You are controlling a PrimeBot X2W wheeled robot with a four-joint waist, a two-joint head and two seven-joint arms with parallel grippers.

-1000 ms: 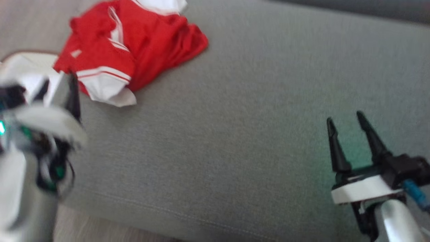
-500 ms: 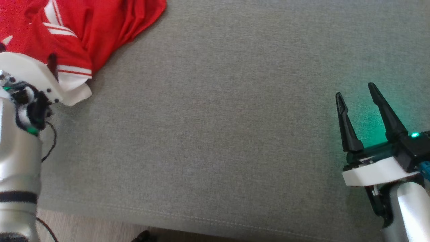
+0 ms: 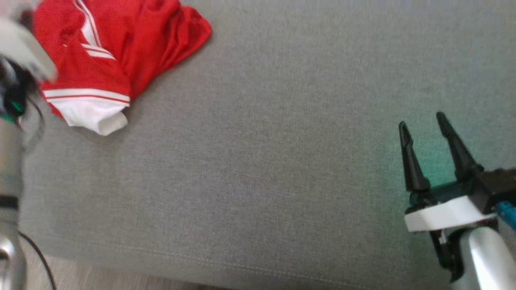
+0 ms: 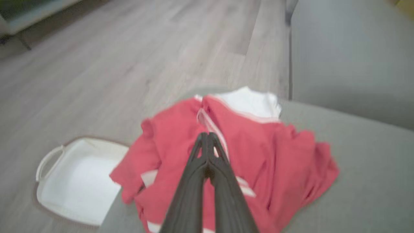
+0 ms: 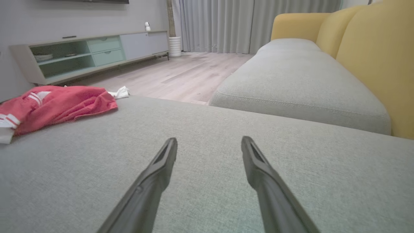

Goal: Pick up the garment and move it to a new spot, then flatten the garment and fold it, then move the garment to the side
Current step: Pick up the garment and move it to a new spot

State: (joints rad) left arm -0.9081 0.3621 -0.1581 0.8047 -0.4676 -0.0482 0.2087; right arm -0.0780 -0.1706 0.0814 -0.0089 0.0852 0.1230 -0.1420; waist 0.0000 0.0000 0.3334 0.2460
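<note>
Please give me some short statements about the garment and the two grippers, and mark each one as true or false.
The garment is red with white trim. True.
The right gripper holds the garment. False: it is open over the bare gray cushion, apart from the garment.
The left gripper has its fingers shut together. True.
The garment lies flat and neatly folded. False: it is crumpled in a heap.

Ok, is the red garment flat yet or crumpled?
Crumpled: the red garment lies bunched in overlapping folds on the grey cushion, one white cuff sticking out.
</note>
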